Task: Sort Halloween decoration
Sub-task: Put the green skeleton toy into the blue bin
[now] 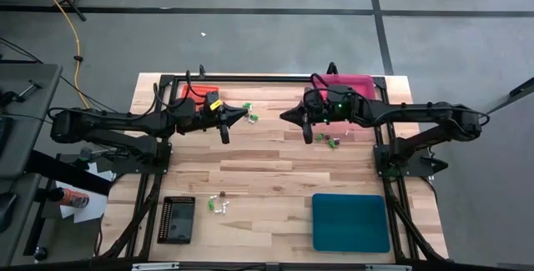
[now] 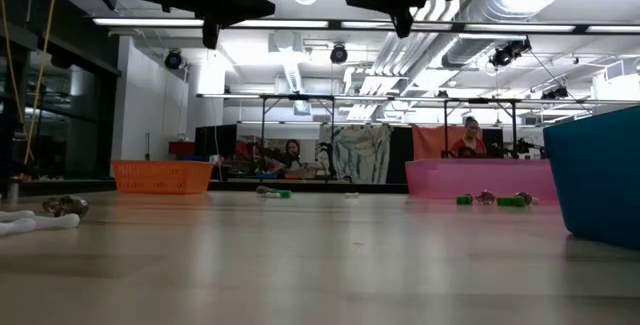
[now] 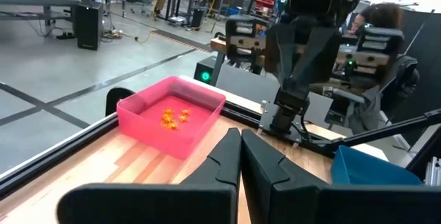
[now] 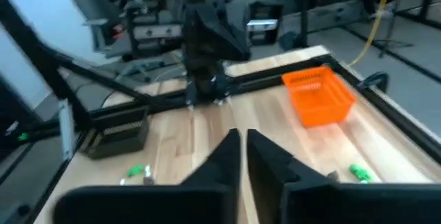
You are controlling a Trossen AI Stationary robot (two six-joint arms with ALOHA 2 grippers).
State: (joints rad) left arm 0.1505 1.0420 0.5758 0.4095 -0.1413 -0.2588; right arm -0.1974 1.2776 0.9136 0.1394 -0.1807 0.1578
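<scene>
Your left gripper (image 1: 249, 116) and right gripper (image 1: 284, 115) hang above the far middle of the tabletop (image 1: 267, 179), tips facing each other with a gap between. Both sets of jaws are clenched with nothing between them; you can see that in each wrist view, where the dark fingers (image 3: 238, 158) press flat together, same for the right arm's fingers (image 4: 241, 156).

The Halloween decoration is scattered in a few spots. A couple of green trinkets (image 1: 249, 109) lie just beside the left gripper's tip, near the orange tray (image 1: 200, 92). More green trinkets (image 1: 332, 141) sit on the wood below the right arm, in front of the pink tray (image 1: 357, 82). In the left wrist view you can see small orange trinkets (image 3: 173, 117) lying inside that pink tray. A small cluster of white and dark pieces (image 1: 218, 203) sits near the front, just beside the black tray (image 1: 177, 218). The teal tray (image 1: 350, 222) is at the front right, well apart from both arms.
</scene>
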